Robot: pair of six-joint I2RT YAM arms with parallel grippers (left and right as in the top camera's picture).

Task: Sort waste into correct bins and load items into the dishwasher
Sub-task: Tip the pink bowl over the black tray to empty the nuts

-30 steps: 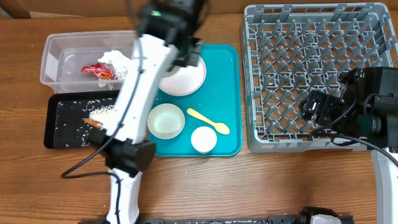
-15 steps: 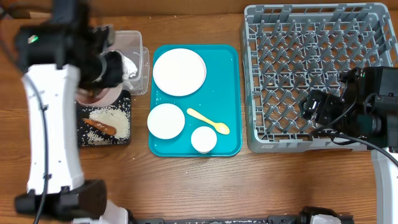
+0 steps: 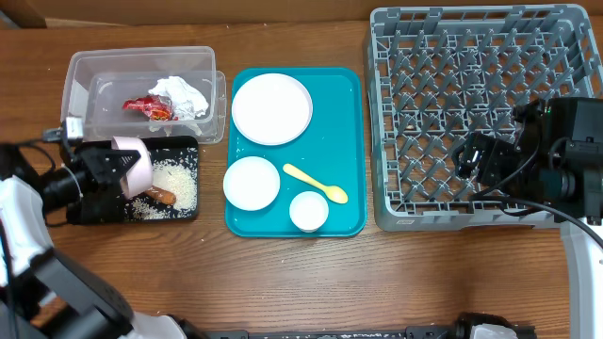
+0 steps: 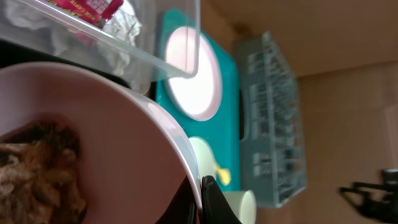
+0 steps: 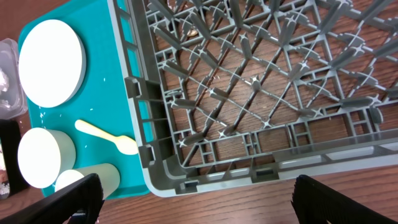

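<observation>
Left pincer (image 3: 111, 169): closed on the rim of a pinkish-white bowl (image 3: 132, 162), at 9 o'clock on the table (image 3: 396, 282) as seen from overhead. In the wrist view one finger (image 4: 210, 202) is seen pressed against the outside of the rim. The bowl is held tipped on edge over the black tray (image 3: 187, 143), and a brown food lump (image 4: 37, 174) is seen inside it.

Right pincer (image 3: 485, 162): jaws spread fully apart, nothing held. It is placed at 3 o'clock, over the 5 o'clock part of the grey dish rack (image 3: 471, 75).

Clear tub (image 3: 85, 85): set at 10 o'clock. A red-and-silver wrapper (image 3: 151, 106) and a crumpled white napkin (image 3: 181, 94) are contained in it, touching each other.

Black tray: set just beside the tub, on its 6 o'clock side. Loose rice (image 3: 179, 184) is scattered over it, and a brown sausage (image 3: 158, 195) lies at the edge of the rice.

Teal tray (image 3: 349, 141): set at the centre, between the tub and the dish rack. Four items are laid on it:
- white plate (image 3: 271, 108), at 11 o'clock;
- white bowl (image 3: 251, 182), at 8 o'clock;
- small white cup (image 3: 308, 210), at 6 o'clock;
- pale yellow spoon (image 3: 316, 184), flat, right of the white bowl and just beyond the cup.
</observation>
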